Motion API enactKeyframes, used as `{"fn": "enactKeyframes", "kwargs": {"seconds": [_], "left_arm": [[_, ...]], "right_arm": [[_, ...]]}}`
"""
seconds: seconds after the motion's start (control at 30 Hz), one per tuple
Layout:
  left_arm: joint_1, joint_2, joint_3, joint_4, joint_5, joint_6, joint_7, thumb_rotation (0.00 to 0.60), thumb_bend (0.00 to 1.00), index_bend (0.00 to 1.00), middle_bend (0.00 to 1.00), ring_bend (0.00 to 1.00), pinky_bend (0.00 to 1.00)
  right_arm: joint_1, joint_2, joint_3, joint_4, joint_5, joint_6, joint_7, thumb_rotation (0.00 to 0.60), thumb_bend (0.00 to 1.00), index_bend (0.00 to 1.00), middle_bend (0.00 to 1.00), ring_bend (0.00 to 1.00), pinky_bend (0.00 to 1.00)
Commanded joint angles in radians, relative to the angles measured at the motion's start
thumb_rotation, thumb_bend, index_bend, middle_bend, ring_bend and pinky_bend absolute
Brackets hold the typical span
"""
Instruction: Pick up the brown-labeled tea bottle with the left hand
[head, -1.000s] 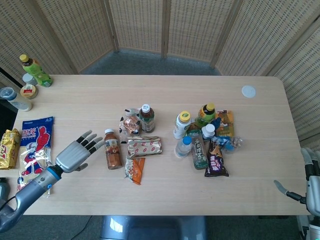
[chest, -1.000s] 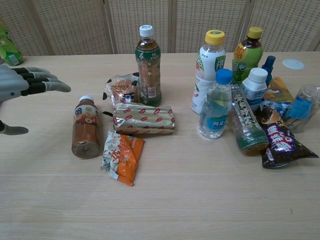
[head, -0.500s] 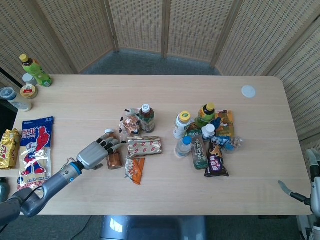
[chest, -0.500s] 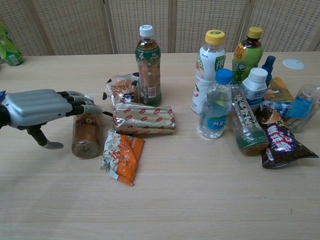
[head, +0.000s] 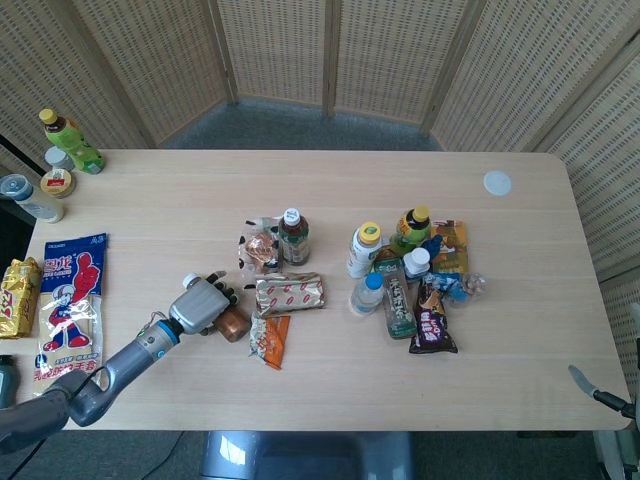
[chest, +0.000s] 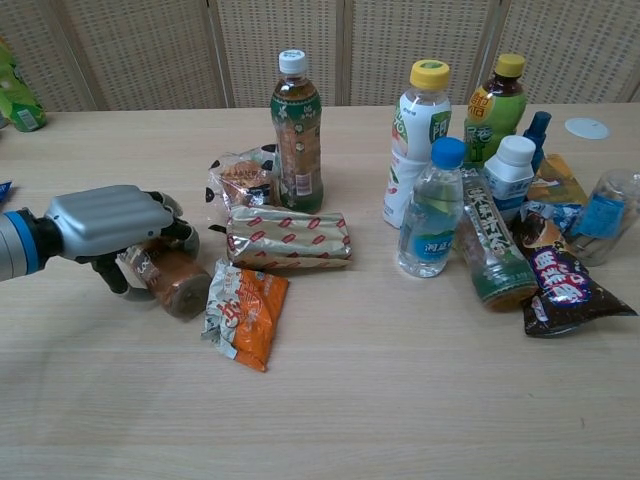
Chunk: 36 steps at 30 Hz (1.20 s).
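The table (head: 150, 200) lies under the left hand (chest: 110, 225), whose forearm reaches in low from the robot's left side, knuckles up. Beneath its palm, the brown-labeled tea bottle (chest: 170, 277) lies on its side, its base poking out toward the orange snack packet (chest: 245, 312) just to the right. The fingers (chest: 172, 222) curl down over the bottle, grasping it. Of the right hand (head: 600, 390), only a fingertip shows at the frame's edge; its state cannot be told.

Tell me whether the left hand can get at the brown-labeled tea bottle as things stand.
Yes, it looks so: the left hand is already wrapped over the lying tea bottle, and nothing sits between them. The orange snack packet lies close beside it.
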Motion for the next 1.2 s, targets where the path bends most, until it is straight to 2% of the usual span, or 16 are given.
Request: {"fn": "enactKeyframes", "kwargs": {"seconds": [0.03, 0.13, 0.3, 0.43, 0.7, 0.83, 0.97, 1.2], "left_arm": [[0.007, -0.009, 0.004, 0.018, -0.008, 0.018, -0.007, 0.600, 0.31, 0.73, 0.84, 0.77, 0.51], [0.022, -0.006, -0.003, 0.018, -0.023, 0.054, -0.020, 0.600, 0.32, 0.79, 0.91, 0.85, 0.60], [0.067, 0.059, -0.025, -0.061, -0.052, 0.156, -0.057, 0.600, 0.32, 0.79, 0.92, 0.85, 0.61], [0.104, 0.164, -0.048, -0.179, -0.058, 0.262, -0.051, 0.600, 0.32, 0.78, 0.91, 0.85, 0.61], [0.133, 0.388, -0.163, -0.467, -0.091, 0.421, -0.059, 0.600, 0.32, 0.75, 0.89, 0.84, 0.60], [0.109, 0.455, -0.223, -0.554, -0.119, 0.419, -0.021, 0.600, 0.31, 0.74, 0.88, 0.83, 0.60], [0.082, 0.486, -0.265, -0.603, -0.155, 0.393, 0.004, 0.600, 0.31, 0.73, 0.88, 0.83, 0.59], [0.061, 0.498, -0.291, -0.647, -0.190, 0.367, 0.022, 0.600, 0.30, 0.73, 0.88, 0.83, 0.59]], "right_arm": [[0.002, -0.002, 0.001, 0.002, -0.001, -0.003, 0.000, 0.388, 0.15, 0.00, 0.00, 0.00, 0.00], [0.005, -0.004, 0.004, 0.004, -0.002, -0.007, 0.001, 0.386, 0.15, 0.00, 0.00, 0.00, 0.00], [0.014, -0.012, 0.007, 0.012, -0.004, -0.021, 0.007, 0.386, 0.15, 0.00, 0.00, 0.00, 0.00], [0.024, -0.023, 0.010, 0.025, -0.006, -0.035, 0.016, 0.391, 0.15, 0.00, 0.00, 0.00, 0.00], [0.042, -0.062, 0.012, 0.062, -0.012, -0.058, 0.045, 0.386, 0.15, 0.00, 0.00, 0.00, 0.00], [0.039, -0.074, 0.012, 0.077, -0.019, -0.047, 0.063, 0.387, 0.15, 0.00, 0.00, 0.00, 0.00], [0.028, -0.077, 0.008, 0.091, -0.014, -0.038, 0.082, 0.388, 0.15, 0.00, 0.00, 0.00, 0.00], [0.013, -0.077, 0.005, 0.111, -0.010, -0.026, 0.112, 0.389, 0.15, 0.00, 0.00, 0.00, 0.00]]}}
